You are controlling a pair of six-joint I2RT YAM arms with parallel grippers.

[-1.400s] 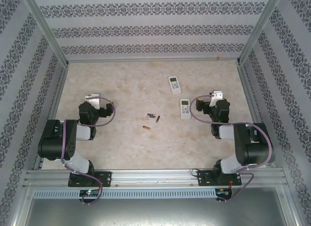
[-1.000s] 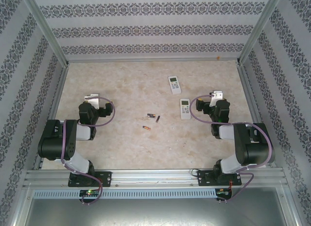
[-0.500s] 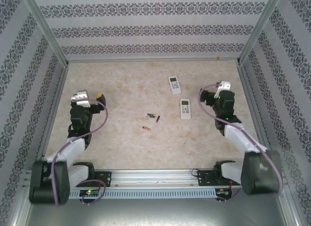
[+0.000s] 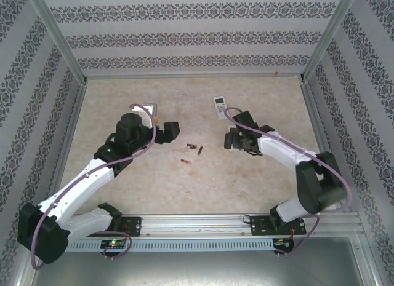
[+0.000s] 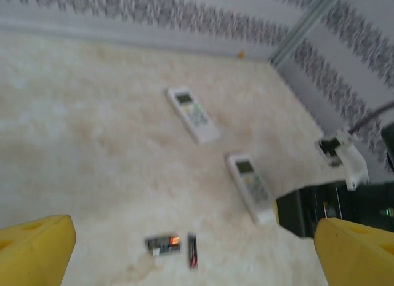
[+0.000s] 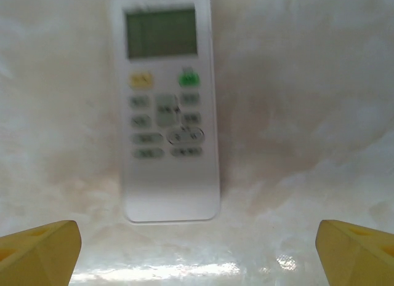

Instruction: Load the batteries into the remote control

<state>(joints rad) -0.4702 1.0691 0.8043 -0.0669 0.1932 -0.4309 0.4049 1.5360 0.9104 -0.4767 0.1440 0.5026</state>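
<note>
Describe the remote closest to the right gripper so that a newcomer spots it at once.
On the beige marbled table, look right of centre, where two white remotes lie one behind the other. Yours is the nearer remote, directly ahead of the open right gripper. The far remote lies alone towards the back wall, and the batteries lie off to the left.

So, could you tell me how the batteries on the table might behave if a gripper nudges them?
The batteries are slim cylinders lying on their sides, so a sideways nudge would probably roll them. They look tiny, so they are likely light and easily flicked away.
</note>
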